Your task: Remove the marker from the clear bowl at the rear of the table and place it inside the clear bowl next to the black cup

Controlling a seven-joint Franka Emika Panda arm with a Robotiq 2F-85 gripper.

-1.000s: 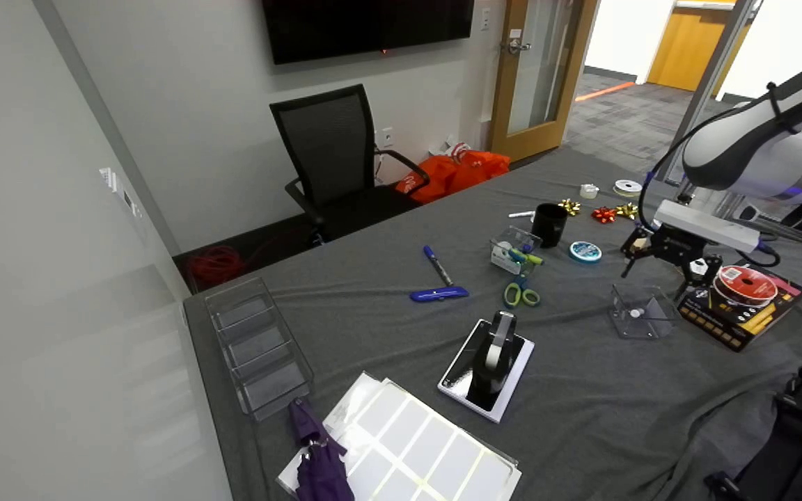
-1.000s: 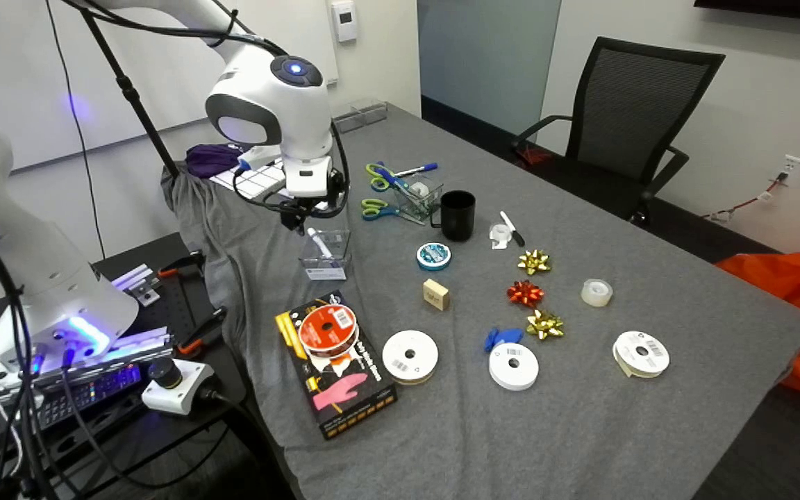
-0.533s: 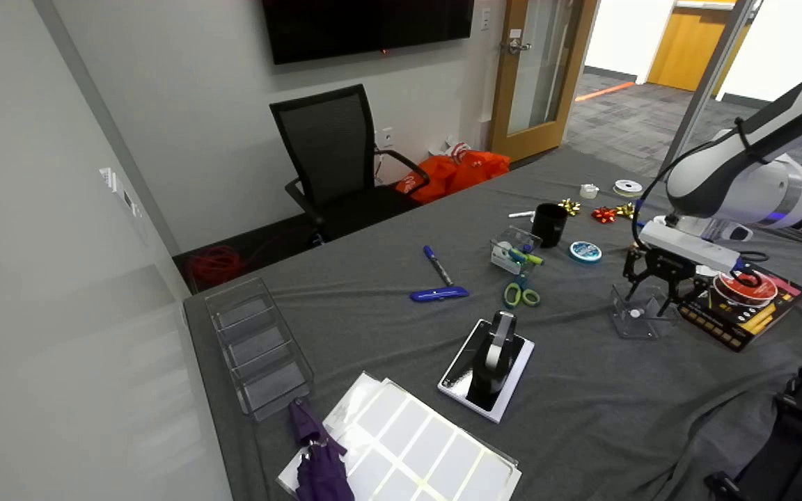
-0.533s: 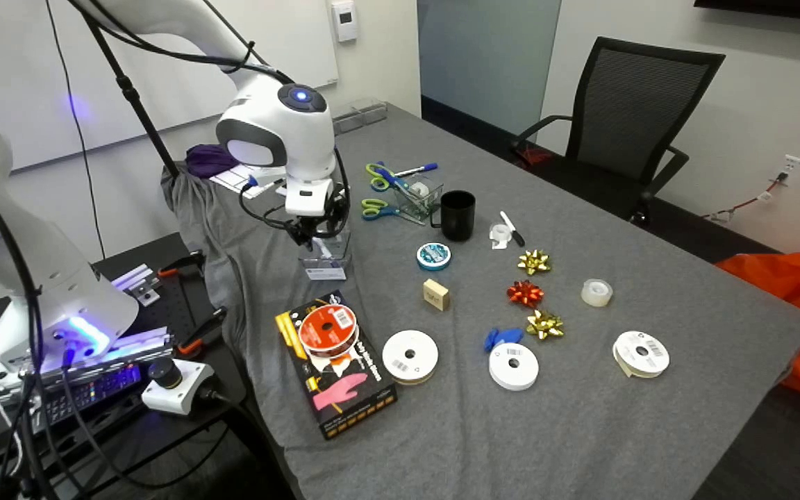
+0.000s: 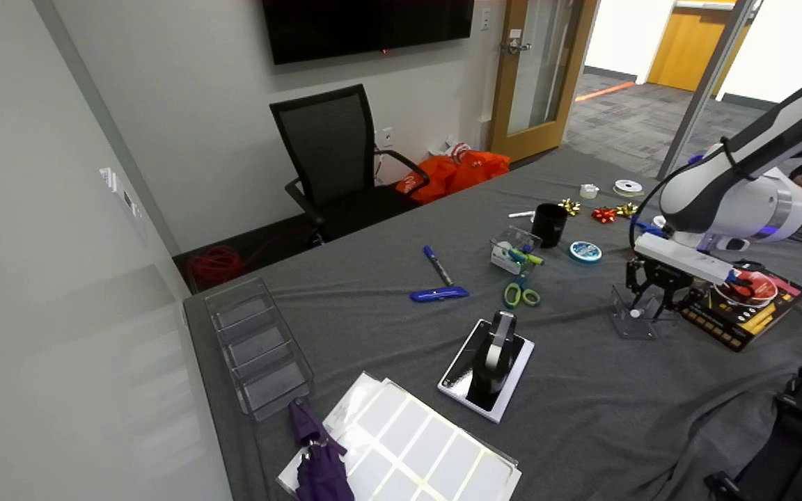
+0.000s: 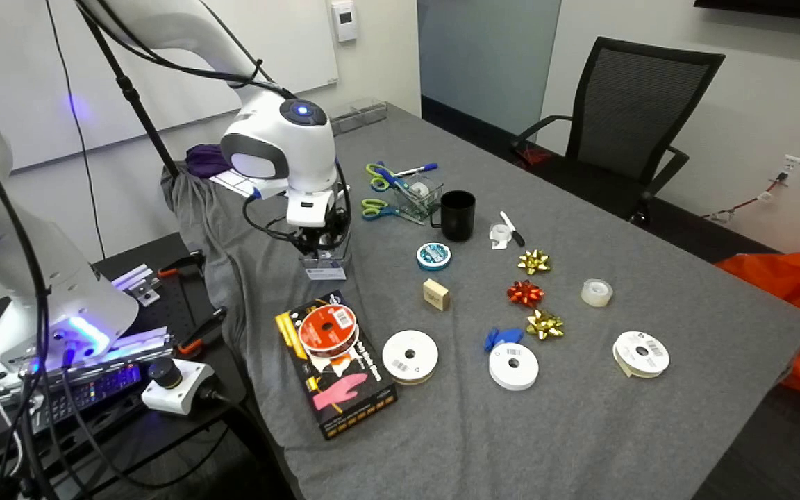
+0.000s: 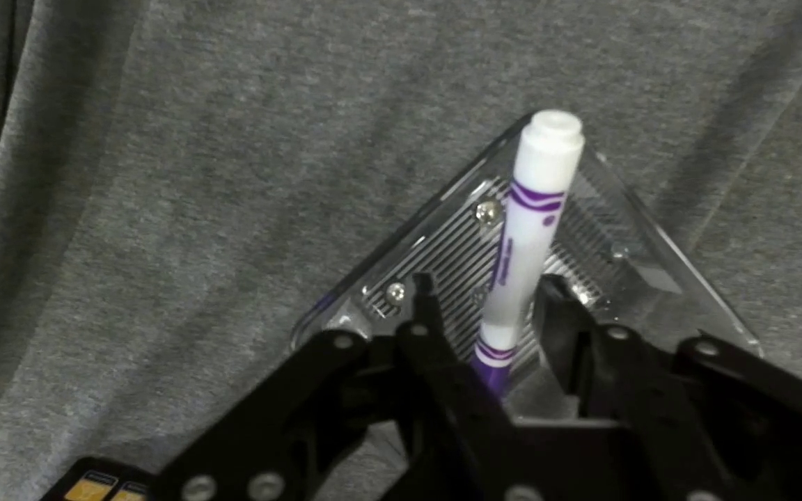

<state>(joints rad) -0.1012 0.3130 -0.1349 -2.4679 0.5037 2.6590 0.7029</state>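
Observation:
A white marker (image 7: 537, 202) with purple bands and a purple end leans in a clear bowl (image 7: 683, 261), a square box seen in both exterior views (image 5: 632, 330) (image 6: 326, 272). Around the marker stands my gripper (image 7: 486, 284), pointing down into that bowl. A gap shows between the marker and the left finger (image 7: 425, 299); the right finger (image 7: 561, 306) is close beside it, contact unclear. The black cup (image 6: 457, 217) stands by another clear bowl (image 6: 435, 201), which holds scissors and a tape roll. The arm mostly hides the marker in an exterior view.
A black box (image 6: 351, 389) bearing a red ribbon spool (image 6: 328, 328) lies close beside the marker's bowl. Scissors (image 5: 521, 293), a blue-and-white disc (image 5: 585, 252) and a tape dispenser (image 5: 495, 362) are on the table. A small wooden block (image 6: 436, 294) sits nearby.
My gripper has come down over the marker's clear bowl, and its fingers have drawn nearer to each other around the marker. The bowls and cup have stayed in place.

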